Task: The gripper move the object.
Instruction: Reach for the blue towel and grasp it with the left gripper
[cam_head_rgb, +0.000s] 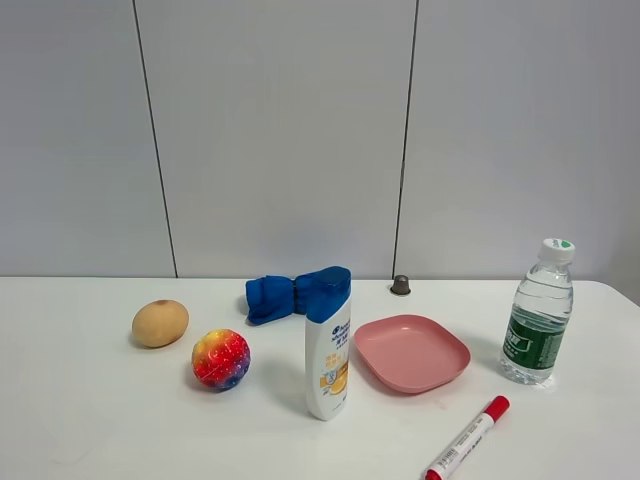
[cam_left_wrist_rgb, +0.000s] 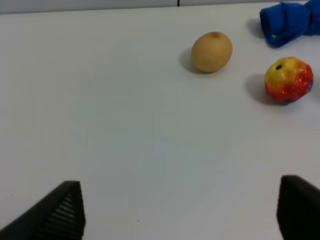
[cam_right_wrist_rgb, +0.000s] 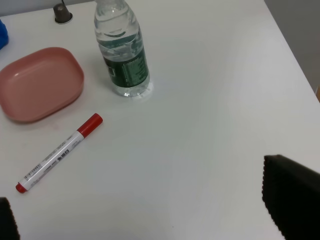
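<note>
On the white table (cam_head_rgb: 100, 420) lie a tan egg-shaped object (cam_head_rgb: 160, 323), a multicoloured ball (cam_head_rgb: 221, 359), a blue cloth (cam_head_rgb: 285, 293), an upright white shampoo bottle (cam_head_rgb: 328, 345), a pink plate (cam_head_rgb: 411, 352), a water bottle (cam_head_rgb: 538, 313) and a red-capped marker (cam_head_rgb: 467, 439). Neither gripper shows in the exterior high view. My left gripper (cam_left_wrist_rgb: 177, 210) is open and empty above bare table, with the tan object (cam_left_wrist_rgb: 212, 51) and the ball (cam_left_wrist_rgb: 289, 80) ahead of it. My right gripper (cam_right_wrist_rgb: 150, 210) is open and empty, near the marker (cam_right_wrist_rgb: 59, 152), the water bottle (cam_right_wrist_rgb: 122, 52) and the plate (cam_right_wrist_rgb: 39, 82).
A small dark knob (cam_head_rgb: 400, 285) sits at the table's back edge by the grey wall. The table's right edge shows in the right wrist view (cam_right_wrist_rgb: 292, 55). The blue cloth shows at the corner of the left wrist view (cam_left_wrist_rgb: 287, 20).
</note>
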